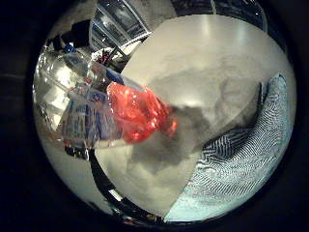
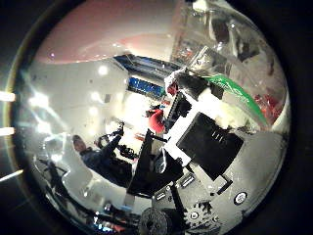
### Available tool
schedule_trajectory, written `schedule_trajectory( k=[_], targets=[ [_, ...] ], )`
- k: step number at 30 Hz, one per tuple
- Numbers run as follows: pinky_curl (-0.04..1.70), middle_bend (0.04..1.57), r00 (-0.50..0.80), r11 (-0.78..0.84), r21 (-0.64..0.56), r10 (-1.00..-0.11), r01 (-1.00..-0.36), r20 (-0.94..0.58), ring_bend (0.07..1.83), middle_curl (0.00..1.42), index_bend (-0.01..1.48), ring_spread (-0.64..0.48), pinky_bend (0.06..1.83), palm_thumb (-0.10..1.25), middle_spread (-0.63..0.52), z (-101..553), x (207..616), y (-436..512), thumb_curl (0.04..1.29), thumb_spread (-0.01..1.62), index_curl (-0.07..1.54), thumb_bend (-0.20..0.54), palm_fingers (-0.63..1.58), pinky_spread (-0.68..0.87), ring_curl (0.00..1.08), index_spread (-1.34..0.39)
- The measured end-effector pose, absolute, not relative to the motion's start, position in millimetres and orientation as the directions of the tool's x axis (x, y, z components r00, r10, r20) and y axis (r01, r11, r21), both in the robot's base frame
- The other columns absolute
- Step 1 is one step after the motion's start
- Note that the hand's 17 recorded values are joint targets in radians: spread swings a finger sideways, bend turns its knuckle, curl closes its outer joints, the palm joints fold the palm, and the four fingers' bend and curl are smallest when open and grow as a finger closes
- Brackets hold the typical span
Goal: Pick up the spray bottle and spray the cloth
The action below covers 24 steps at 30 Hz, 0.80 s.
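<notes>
Bottle (image 1: 111,113): clear, red at one end, close to the palm
Hand (image 2: 205,147): fingers curled round the bottle
Cloth (image 1: 246,159): striped, on the bench (image 1: 203,58)

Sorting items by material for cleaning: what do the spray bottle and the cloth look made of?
Spray bottle: likely clear glossy plastic, see-through with bright highlights; its red head also looks plastic. Cloth: woven textile, matte, with fine blue-white stripes and soft folds.

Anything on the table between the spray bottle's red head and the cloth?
No. In the little-finger-side view, only bare white table separates the spray bottle from the striped cloth.
</notes>
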State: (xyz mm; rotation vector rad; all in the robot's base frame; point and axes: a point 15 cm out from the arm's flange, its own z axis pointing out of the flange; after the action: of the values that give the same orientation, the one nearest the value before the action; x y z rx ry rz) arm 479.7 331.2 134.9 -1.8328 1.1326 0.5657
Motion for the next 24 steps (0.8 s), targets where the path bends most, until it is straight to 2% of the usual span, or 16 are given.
schedule_trajectory(
  k=[2,5,7,12,17,24],
  targets=[
    [0.88,0.68,0.490,-0.213,-0.444,-0.472,-0.870,-0.733,0.95,0.46,0.35,-0.22,0.80,0.77,-0.14,132.8,476.7,331.7,0.60,0.98,0.70,-0.031,0.25,-0.38,0.50,-0.45],
    [0.80,0.55,0.510,-0.258,-0.440,-0.473,-0.860,-0.718,0.76,0.40,0.32,-0.18,0.66,0.73,-0.11,127.8,469.8,332.7,0.54,1.02,0.61,-0.033,0.08,-0.12,0.40,-0.47],
    [0.75,0.46,0.526,-0.291,-0.438,-0.478,-0.850,-0.703,0.68,0.37,0.27,-0.14,0.61,0.70,-0.08,123.6,466.2,330.4,0.50,1.04,0.55,-0.032,0.04,0.07,0.35,-0.46],
    [0.61,0.33,0.550,-0.329,-0.442,-0.478,-0.835,-0.684,0.55,0.33,0.18,-0.06,0.51,0.67,-0.04,124.1,460.0,326.1,0.45,1.05,0.45,-0.028,0.03,0.31,0.29,-0.43],
    [0.53,0.28,0.553,-0.319,-0.452,-0.498,-0.833,-0.668,0.50,0.32,0.17,-0.05,0.46,0.66,-0.03,129.0,470.7,305.3,0.42,1.05,0.40,-0.026,0.06,0.36,0.27,-0.42],
    [0.46,0.23,0.546,-0.277,-0.482,-0.569,-0.831,-0.615,0.44,0.32,0.17,-0.03,0.41,0.66,-0.03,148.1,493.8,233.7,0.39,1.05,0.35,-0.024,0.12,0.37,0.25,-0.42]
  ],
)
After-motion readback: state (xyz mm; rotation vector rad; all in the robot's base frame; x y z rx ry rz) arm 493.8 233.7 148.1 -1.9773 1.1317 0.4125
